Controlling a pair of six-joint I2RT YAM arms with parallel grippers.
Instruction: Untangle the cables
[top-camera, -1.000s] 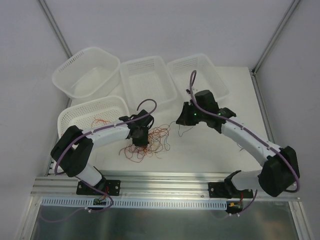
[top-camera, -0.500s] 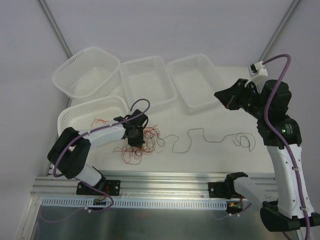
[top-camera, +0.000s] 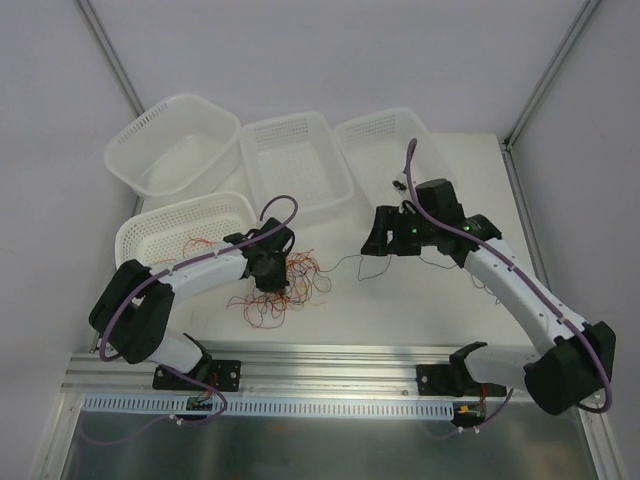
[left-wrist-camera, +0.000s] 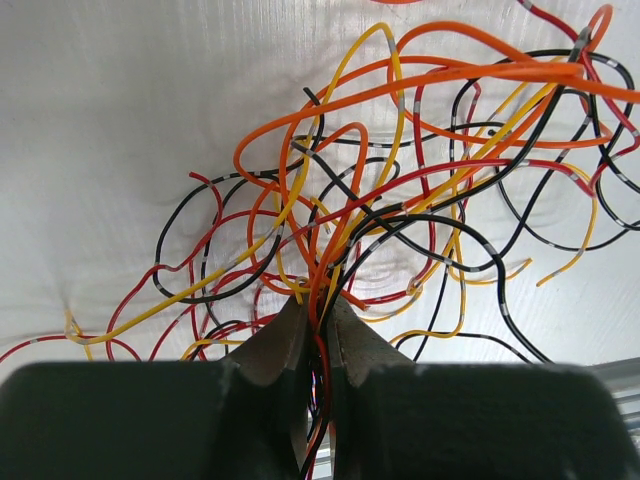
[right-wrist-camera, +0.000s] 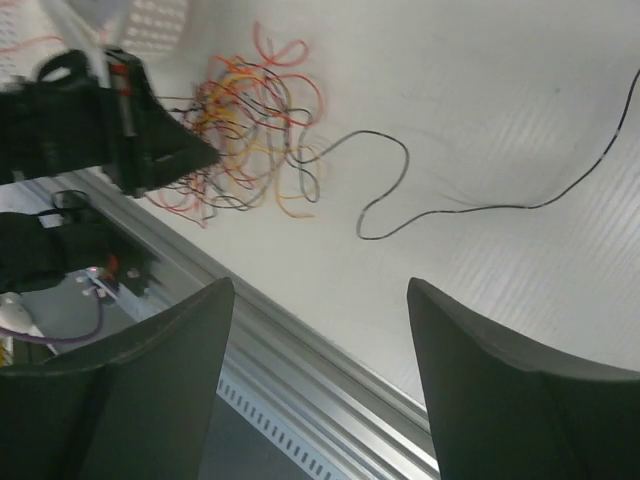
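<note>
The cables (top-camera: 283, 285) form a loose tangle of thin red, orange, yellow and black wires on the white table, left of centre. My left gripper (top-camera: 270, 272) sits on the tangle. In the left wrist view it (left-wrist-camera: 318, 302) is shut on a few orange, red and black strands of the cables (left-wrist-camera: 400, 190). One black wire (right-wrist-camera: 480, 208) trails out of the tangle to the right across the table. My right gripper (top-camera: 378, 243) hovers above that wire (top-camera: 346, 262). It (right-wrist-camera: 318, 282) stands open with nothing between its fingers, some way right of the tangle (right-wrist-camera: 245, 140).
Three white baskets (top-camera: 175, 140) (top-camera: 295, 160) (top-camera: 395, 150) line the back of the table. A fourth basket (top-camera: 180, 222) at the left holds a few thin wires. The aluminium rail (top-camera: 330, 365) runs along the near edge.
The left gripper closed on strands of the tangle. The right arm swung far right, drawing a black wire out, then came back toward the centre and opened, leaving the wire on the table.
</note>
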